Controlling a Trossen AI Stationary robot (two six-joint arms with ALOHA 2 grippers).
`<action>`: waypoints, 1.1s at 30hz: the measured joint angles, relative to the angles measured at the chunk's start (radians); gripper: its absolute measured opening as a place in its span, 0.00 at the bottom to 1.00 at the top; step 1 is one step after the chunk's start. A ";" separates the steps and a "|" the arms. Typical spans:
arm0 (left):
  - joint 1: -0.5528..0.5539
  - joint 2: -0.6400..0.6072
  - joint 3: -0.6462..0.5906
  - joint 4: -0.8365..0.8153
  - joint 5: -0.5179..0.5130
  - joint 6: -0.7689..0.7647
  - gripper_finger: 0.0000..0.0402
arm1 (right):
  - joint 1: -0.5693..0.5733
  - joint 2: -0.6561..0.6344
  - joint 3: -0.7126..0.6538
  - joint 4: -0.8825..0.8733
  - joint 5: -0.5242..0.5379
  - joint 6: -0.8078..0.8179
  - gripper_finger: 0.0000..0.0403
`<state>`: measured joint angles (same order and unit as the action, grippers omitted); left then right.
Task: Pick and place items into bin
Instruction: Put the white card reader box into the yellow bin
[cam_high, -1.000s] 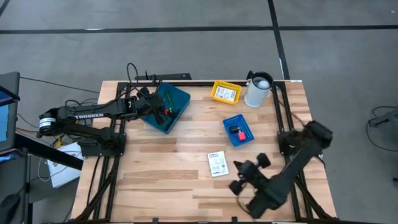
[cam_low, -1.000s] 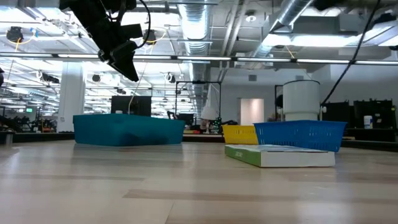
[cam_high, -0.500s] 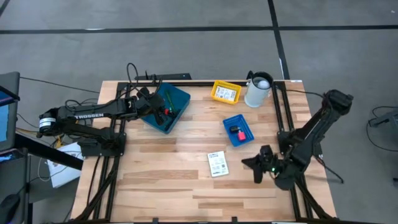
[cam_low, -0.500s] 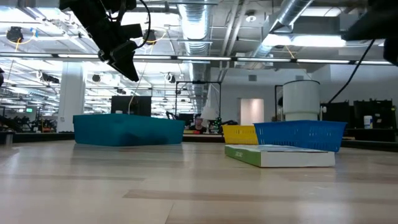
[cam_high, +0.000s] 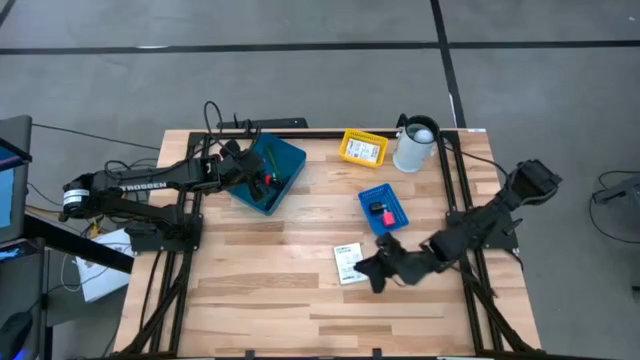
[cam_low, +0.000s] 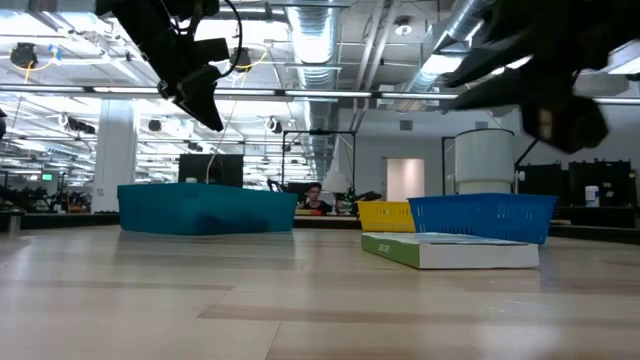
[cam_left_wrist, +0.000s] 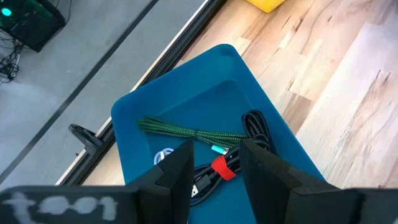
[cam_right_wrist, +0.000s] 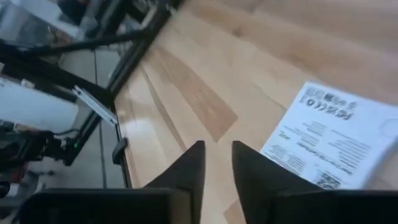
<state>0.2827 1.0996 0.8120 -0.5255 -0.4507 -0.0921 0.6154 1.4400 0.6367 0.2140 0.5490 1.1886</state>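
A flat white printed box (cam_high: 348, 262) lies on the table near its middle; the low view shows its green side (cam_low: 450, 250). My right gripper (cam_high: 376, 271) hovers just to its right, open by a narrow gap, with the box (cam_right_wrist: 329, 140) ahead of its fingers (cam_right_wrist: 217, 165). My left gripper (cam_high: 252, 176) hangs open above the teal bin (cam_high: 285, 160), touching nothing (cam_left_wrist: 214, 165). In the bin lie a green braided cord (cam_left_wrist: 186, 130) and black cords with a red tie (cam_left_wrist: 222, 168). A small blue basket (cam_high: 395, 200) holds a red-pink piece (cam_high: 387, 215).
A yellow basket (cam_high: 363, 148) with a white card and a white cylinder-shaped container (cam_high: 415, 145) stand near the far edge. Bare wood lies along the near side (cam_high: 260, 300). The room behind the table shows a person far off (cam_low: 320, 197).
My right arm has swung in from the table's near right corner toward the left, bringing its gripper close beside the white box. The box and the baskets have not moved.
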 joint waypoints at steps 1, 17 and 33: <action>0.000 0.000 0.000 0.000 0.000 0.000 0.30 | -0.027 0.012 0.009 0.000 -0.046 0.000 0.19; 0.000 0.000 0.000 0.000 0.000 0.000 0.30 | -0.225 0.052 0.139 -0.397 -0.280 0.042 0.37; 0.000 0.000 0.000 -0.002 0.000 0.000 0.30 | -0.228 0.168 0.181 -0.506 -0.259 0.130 0.38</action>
<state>0.2825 1.0998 0.8124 -0.5271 -0.4507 -0.0921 0.3874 1.6083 0.8173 -0.2919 0.2900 1.3181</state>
